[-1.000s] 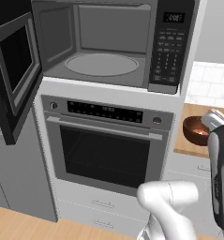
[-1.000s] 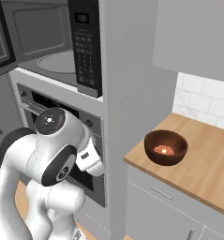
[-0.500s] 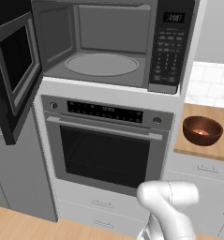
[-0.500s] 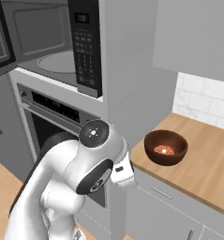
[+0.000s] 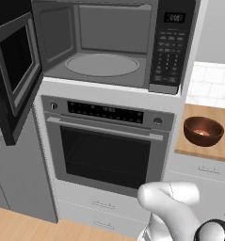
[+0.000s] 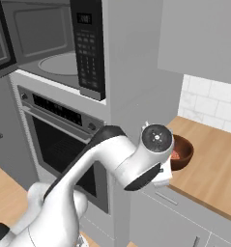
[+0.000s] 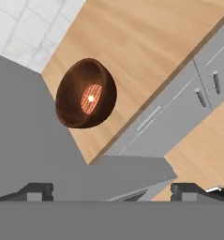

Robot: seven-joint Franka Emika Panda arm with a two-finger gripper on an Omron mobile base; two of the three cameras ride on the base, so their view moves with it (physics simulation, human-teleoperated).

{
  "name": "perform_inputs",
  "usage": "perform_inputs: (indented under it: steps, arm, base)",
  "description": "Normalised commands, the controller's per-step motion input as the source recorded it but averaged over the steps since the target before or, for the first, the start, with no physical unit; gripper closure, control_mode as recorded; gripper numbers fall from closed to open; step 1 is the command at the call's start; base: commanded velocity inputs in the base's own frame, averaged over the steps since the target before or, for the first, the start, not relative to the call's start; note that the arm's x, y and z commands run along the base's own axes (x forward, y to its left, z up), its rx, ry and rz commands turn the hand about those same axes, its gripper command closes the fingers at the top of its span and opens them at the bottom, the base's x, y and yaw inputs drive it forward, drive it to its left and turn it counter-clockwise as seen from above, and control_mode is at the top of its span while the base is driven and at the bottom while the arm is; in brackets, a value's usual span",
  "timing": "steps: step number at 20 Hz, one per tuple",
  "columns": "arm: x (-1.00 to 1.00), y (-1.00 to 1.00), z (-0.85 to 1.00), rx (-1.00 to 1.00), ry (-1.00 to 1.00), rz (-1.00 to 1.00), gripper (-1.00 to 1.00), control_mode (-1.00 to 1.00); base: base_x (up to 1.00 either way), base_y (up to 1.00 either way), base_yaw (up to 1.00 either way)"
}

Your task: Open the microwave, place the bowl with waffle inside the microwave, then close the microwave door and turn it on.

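On the wooden surface (image 5: 212, 149) right of the steel-trimmed oven (image 5: 107, 146) sits the round dark reddish-brown bowl (image 7: 85, 93) with the small orange-tan waffle (image 7: 91, 98) inside, untouched. Large black built-in microwave (image 5: 114, 44) has its wide black door (image 5: 15, 75) swung open, cavity bare. Fingers (image 7: 193, 190) spread wide, holding nothing, well apart from the bowl. Left: grab bowl, load, close door, start.

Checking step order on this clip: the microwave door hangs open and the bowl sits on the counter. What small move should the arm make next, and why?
Probably lower the open pincer toward the bowl and center on its rim. The microwave door is already open, the bowl with the waffle sits on the wooden counter, and the pincer holds nothing, off to the side of it.
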Motion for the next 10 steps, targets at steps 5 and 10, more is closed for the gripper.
perform_inputs:
  steps: [5,10]
  arm:
    - [0.73,-0.07,-0.30,0.01,0.08,0.00,-1.00,-1.00]
    - [0.54,-0.20,-0.48,0.00,0.05,0.00,-1.00,-1.00]
  base:
    - [0.00,0.00,0.00]
    - [0.00,0.00,0.00]
